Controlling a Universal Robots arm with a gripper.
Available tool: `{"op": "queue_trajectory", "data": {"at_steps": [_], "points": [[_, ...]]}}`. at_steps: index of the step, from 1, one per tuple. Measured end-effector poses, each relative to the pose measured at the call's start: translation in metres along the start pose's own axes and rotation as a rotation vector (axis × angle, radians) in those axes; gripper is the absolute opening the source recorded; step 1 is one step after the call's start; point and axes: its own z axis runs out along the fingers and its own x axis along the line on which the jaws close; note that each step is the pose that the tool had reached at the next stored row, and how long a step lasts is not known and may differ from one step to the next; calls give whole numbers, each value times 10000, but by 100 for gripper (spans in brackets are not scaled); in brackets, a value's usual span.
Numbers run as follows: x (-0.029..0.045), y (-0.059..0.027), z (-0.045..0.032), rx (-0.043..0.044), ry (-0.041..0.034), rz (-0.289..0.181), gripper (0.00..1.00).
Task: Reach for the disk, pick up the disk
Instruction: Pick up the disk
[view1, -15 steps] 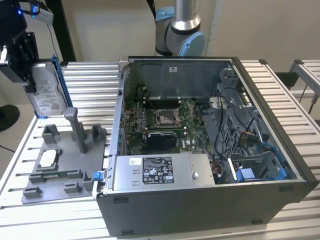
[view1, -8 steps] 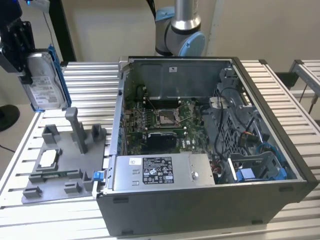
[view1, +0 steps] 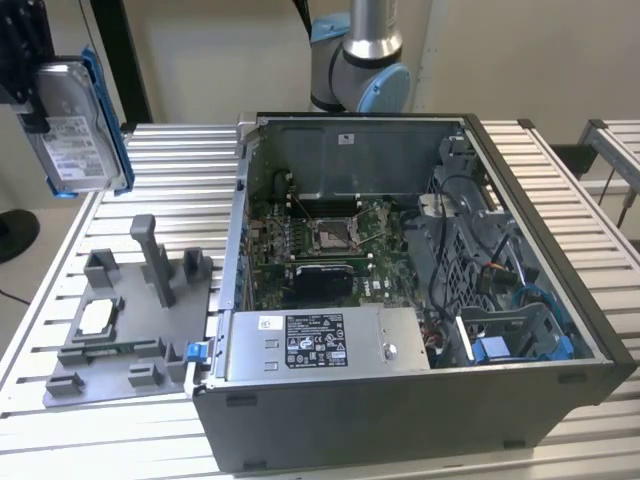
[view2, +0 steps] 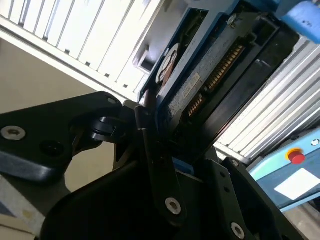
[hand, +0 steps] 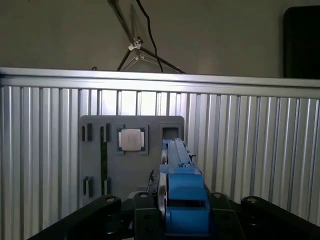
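In the exterior view, the gripper (view1: 30, 95) is clamped on the disk (view1: 78, 130) and holds it in the air, clear of the slatted table (view1: 170, 170). The disk hangs at about ten o'clock from the open computer case (view1: 400, 420), its white label facing the camera and a blue rail showing along its edge. Below it, at about nine o'clock from the case, a grey plate (view1: 130, 320) with upright posts lies on the table, a small square chip (view1: 95, 318) set in it. Inside the case, a grey box (view1: 315, 345) with a black label sits along the near wall. The arm (view1: 360, 60) rises at twelve o'clock, behind the case.

In the second wrist view, the black fingers (view2: 155, 150) of the gripper (view2: 182, 160) press against the disk (view2: 210, 65), whose underside with its gold contacts and blue rail faces the camera. A red button (view2: 296, 156) sits on a pale blue box beyond.

In the first wrist view, the disk (hand: 182, 190) is seen edge-on in the gripper (hand: 182, 222), above the plate (hand: 130, 170) and chip (hand: 131, 139) on the table (hand: 250, 140).
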Motion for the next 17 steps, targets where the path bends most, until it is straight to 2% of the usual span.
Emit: {"op": "queue_trajectory", "data": {"at_steps": [15,17], "points": [[2,10,-686,-2,1,0,0],[3,10,-726,-4,1,0,0]]}}
